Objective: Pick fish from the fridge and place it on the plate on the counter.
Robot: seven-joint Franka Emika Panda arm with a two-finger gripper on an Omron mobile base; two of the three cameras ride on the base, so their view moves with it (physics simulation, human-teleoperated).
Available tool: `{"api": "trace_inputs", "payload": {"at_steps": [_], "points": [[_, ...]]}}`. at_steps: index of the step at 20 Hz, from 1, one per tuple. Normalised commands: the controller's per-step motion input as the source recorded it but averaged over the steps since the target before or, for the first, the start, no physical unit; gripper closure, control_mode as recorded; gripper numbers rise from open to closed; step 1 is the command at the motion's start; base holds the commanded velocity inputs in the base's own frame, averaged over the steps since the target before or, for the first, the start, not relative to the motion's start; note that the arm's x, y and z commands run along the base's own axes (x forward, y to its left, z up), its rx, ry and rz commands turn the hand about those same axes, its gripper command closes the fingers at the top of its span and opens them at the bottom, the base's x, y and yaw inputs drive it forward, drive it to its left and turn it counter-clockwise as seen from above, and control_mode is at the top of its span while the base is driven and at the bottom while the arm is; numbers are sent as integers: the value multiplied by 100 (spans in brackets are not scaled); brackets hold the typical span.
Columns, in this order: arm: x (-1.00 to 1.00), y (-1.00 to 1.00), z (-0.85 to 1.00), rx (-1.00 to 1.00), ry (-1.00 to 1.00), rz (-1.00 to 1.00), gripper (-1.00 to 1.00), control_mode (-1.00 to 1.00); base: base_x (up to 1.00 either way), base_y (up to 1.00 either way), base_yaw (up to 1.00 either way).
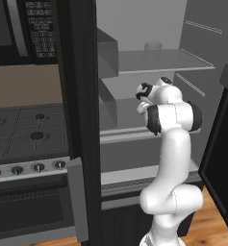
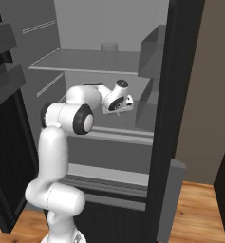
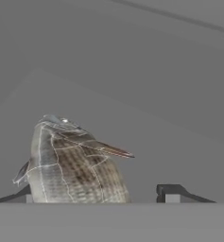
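The fish (image 3: 71, 165), grey-brown and scaly with a thin fin sticking out, fills the lower left of the hand view, lying on a pale grey fridge shelf (image 3: 170, 142). My gripper (image 3: 94, 196) is open around it. The left fingertip (image 3: 16, 196) is at the fish's side, and the right fingertip (image 3: 172, 193) stands well clear of it. In both base views my arm reaches into the middle shelf of the open fridge (image 1: 158, 62) (image 2: 85, 61). The plate and the counter are out of view.
A grey cylinder (image 1: 153, 46) (image 2: 109, 47) stands on the upper shelf. Door bins (image 1: 108, 57) (image 2: 152, 52) jut out beside the arm. The black stove (image 1: 29, 129) and a microwave (image 1: 19, 29) are left of the fridge. The other fridge door (image 2: 4, 142) hangs open.
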Motion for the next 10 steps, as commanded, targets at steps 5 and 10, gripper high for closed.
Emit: {"api": "trace_inputs", "payload": {"at_steps": [5, 10], "points": [[1, 0, -3, 0, 0, 0, 100, -100, 0, 0, 0], [-2, 0, -16, 0, 0, 0, 100, -100, 0, 0, 0]]}}
